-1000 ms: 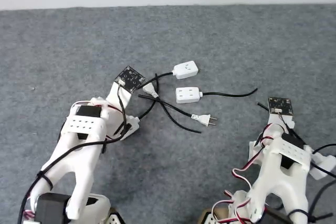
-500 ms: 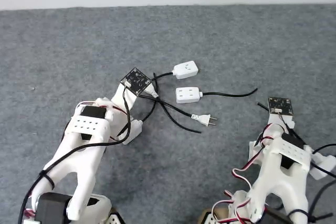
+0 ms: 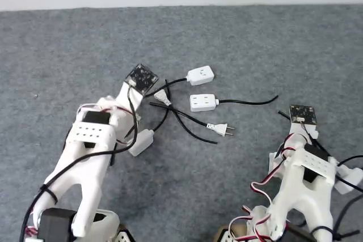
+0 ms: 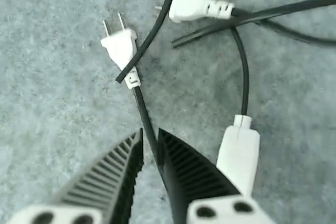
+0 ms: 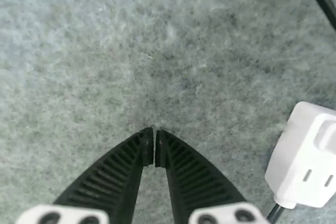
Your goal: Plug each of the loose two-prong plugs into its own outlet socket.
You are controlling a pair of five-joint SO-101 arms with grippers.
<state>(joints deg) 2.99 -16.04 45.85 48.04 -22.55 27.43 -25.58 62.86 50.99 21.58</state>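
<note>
In the left wrist view my left gripper (image 4: 149, 132) is shut on the black cord (image 4: 140, 106) of a white two-prong plug (image 4: 121, 45) lying just beyond the fingertips. A second plug (image 4: 194, 3) lies farther off, and a white cord end (image 4: 239, 153) sits beside one finger. From above, two white outlet sockets (image 3: 200, 75) (image 3: 203, 102) lie mid-table among crossed cords. One plug (image 3: 161, 96) rests by the left wrist and another (image 3: 220, 129) lies toward the right. My right gripper (image 5: 155, 129) is shut over bare carpet, holding nothing.
Grey carpet (image 3: 255, 43) covers the table, with open room at the back and far left. Another white socket block (image 5: 307, 166) lies close beside my right gripper. Black cords (image 3: 181, 118) cross in a tangle between the arms. A white wall borders the far edge.
The left arm's wrist swung slightly right, then back toward the far left. The white cord end beside it shows more. The right arm, plugs and sockets have stayed put.
</note>
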